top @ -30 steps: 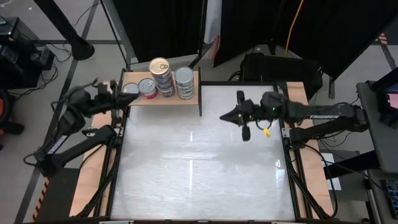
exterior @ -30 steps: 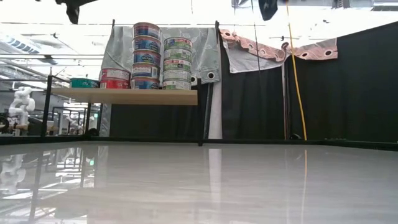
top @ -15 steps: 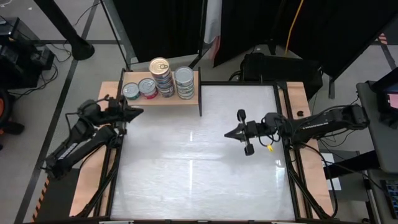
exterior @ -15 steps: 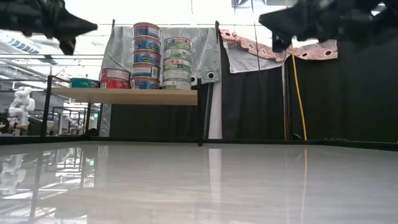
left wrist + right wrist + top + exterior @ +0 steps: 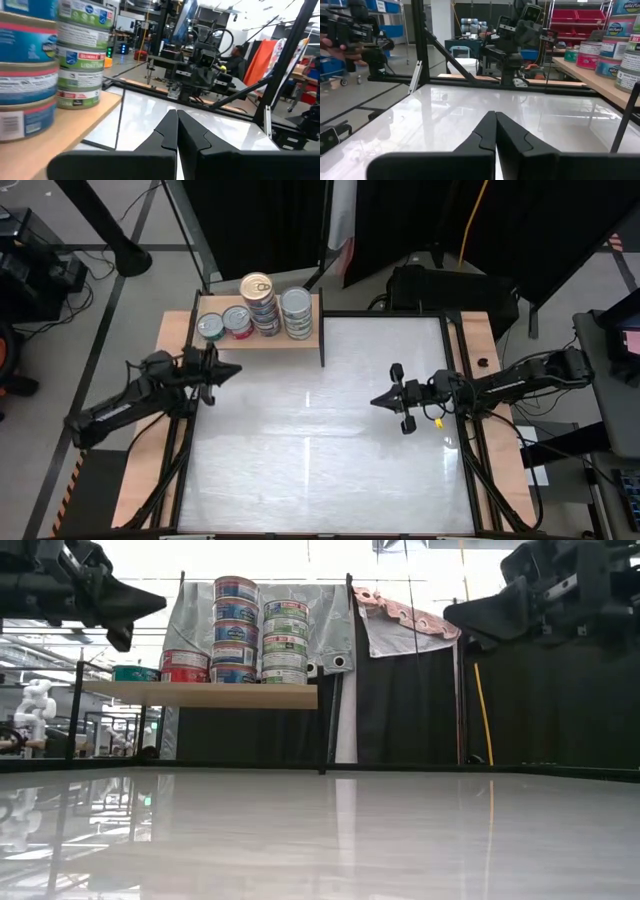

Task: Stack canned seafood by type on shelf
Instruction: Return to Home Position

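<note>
The sorting looks done to me: every tin I can see stands on the shelf (image 5: 270,343), at the far left corner of the table (image 5: 320,460). The blue-pink stack (image 5: 235,630) is the tallest. The green stack (image 5: 285,640) is just beside it on one side and the red tins (image 5: 184,666) on the other, with a teal tin (image 5: 135,673) at the shelf's end. I judge the step in hand to be going home empty.

My left gripper (image 5: 232,368) hangs near the table's left edge, just in front of the shelf, its fingers pressed together on nothing. My right gripper (image 5: 376,401) hangs over the table's right half, well apart from the shelf, also closed and empty.

The next move calls for folding both arms back to rest. The left one must draw away without brushing the board or the stacks near it.

From above, lids hide how many tins lie beneath them. My left wrist view cuts off the stack tops. In the level view both grippers are dark shapes clipped by the edges.
</note>
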Controlling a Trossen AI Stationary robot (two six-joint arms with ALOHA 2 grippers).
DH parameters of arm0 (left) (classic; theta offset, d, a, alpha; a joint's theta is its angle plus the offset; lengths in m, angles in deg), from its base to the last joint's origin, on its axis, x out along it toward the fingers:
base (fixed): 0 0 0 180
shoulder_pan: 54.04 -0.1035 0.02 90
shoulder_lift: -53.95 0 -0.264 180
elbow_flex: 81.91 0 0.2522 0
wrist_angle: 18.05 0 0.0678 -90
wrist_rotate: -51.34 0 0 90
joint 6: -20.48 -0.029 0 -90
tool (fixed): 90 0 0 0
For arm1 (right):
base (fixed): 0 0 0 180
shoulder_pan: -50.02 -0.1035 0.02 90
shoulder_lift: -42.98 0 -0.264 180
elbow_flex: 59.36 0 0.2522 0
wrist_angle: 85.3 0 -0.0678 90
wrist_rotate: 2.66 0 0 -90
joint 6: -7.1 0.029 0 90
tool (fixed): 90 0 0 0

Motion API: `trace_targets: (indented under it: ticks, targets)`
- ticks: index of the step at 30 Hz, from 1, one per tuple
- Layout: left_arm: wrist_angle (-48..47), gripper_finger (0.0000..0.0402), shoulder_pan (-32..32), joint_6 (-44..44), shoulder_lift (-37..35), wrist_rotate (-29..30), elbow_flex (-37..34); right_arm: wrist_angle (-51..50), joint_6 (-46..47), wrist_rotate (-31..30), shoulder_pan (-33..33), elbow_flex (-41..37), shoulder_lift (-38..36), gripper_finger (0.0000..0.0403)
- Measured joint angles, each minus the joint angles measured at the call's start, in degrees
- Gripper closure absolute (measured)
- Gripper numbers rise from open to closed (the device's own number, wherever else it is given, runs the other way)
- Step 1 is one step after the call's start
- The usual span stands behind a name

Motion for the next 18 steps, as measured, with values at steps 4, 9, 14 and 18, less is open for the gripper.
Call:
trace_targets:
  ticks: [4,9,14,18]
  targets:
    - [4.4,0.0402,6.4,-0.1,0.0,6.6,-3.3,0.1,-1.1,0.0,0.1,-0.4,0.0,0.0402]
    - [10.3,0.0402,12.1,-0.2,0.0,12.3,-8.1,0.4,-2.2,-0.2,0.2,-0.4,0.0,0.0402]
    - [10.5,0.0402,15.6,-0.9,0.1,16.0,-9.9,5.3,1.8,-1.3,0.5,-3.1,0.0,0.0403]
    - [11.1,0.0402,17.7,-1.7,0.1,18.2,-9.9,14.0,6.2,-2.6,0.4,-8.0,0.1,0.0403]
